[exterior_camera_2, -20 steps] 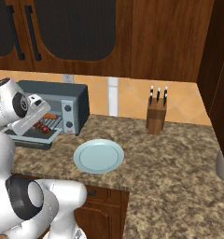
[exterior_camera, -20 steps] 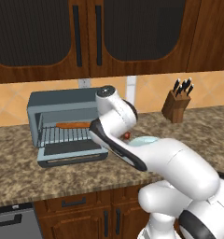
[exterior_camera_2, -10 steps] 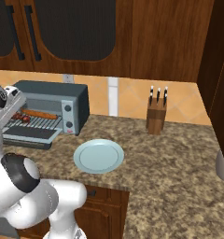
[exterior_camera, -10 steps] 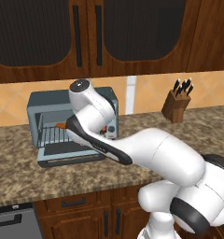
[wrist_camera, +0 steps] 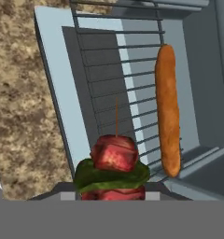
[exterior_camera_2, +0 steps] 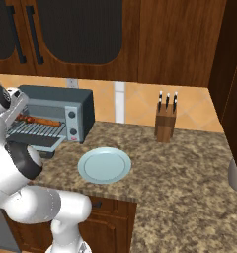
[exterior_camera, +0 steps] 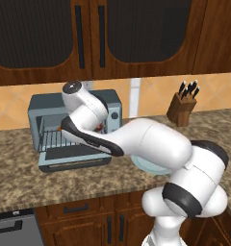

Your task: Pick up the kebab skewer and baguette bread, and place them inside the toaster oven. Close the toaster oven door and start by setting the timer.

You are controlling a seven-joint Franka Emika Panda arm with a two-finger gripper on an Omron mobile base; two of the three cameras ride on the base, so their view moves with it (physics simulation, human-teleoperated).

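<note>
The kebab skewer (wrist_camera: 115, 161), red meat chunks over a green piece on a thin stick, sits between the fingers of my gripper (wrist_camera: 113, 195), which is shut on it. It hangs just above the front of the wire rack (wrist_camera: 109, 93) of the toaster oven (exterior_camera: 74, 103). The baguette bread (wrist_camera: 168, 112) lies along the rack to the skewer's right, and it shows orange inside the oven (exterior_camera_2: 44, 121). The toaster oven door (wrist_camera: 53, 70) is dropped open and lies flat on the counter (exterior_camera: 74, 162). My arm covers much of the oven's front in the left base view.
A pale blue plate (exterior_camera_2: 104, 164) rests on the granite counter right of the oven. A wooden knife block (exterior_camera_2: 165, 123) stands further right by the wall. Dark wood cabinets hang above the oven. The oven's knob panel (exterior_camera_2: 72, 123) faces right of the rack.
The arm has swung left across the oven's front, carrying the skewer to the open rack. The baguette and the door have not moved.
</note>
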